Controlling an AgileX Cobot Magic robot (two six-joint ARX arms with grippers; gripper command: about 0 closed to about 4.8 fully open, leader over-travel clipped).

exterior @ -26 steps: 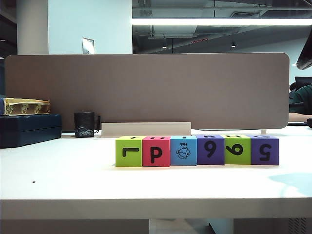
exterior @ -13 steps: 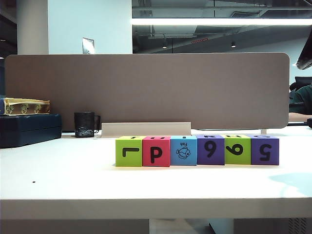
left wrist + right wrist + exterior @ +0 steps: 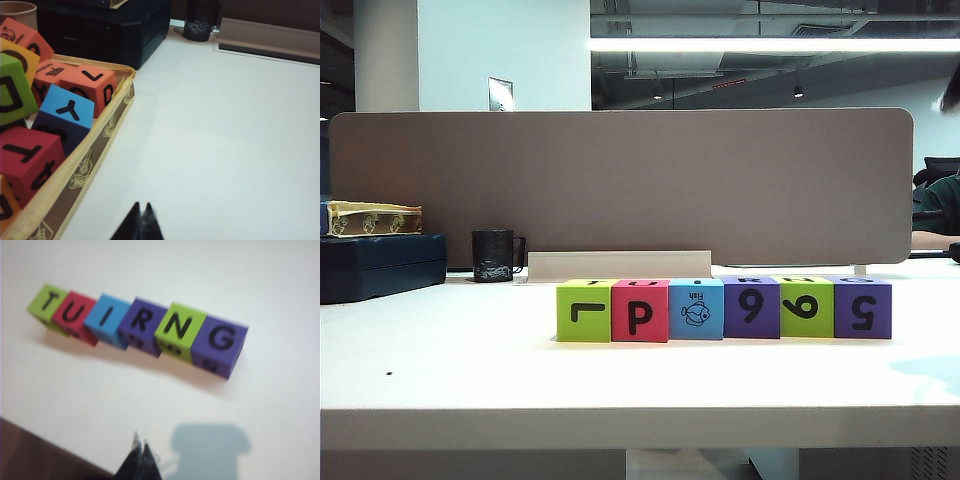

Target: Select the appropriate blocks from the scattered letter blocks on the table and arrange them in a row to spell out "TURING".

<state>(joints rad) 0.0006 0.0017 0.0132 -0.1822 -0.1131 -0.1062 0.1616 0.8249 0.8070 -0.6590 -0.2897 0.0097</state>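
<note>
Row of blocks reads T-U-I-R-N-G, running crosswise upper frame beyond my clenched, empty right end effector; left end effector clenched, parked.

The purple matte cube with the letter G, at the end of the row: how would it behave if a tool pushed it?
The purple matte cube marked G would probably slide, not roll: its faces are flat. It looks like light foam. It touches the lime green cube, so an inward push may shift the row.

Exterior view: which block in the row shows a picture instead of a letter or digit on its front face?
The blue block, third from the left, between the red one and a purple one. Its front shows a fish; the others show characters.
</note>
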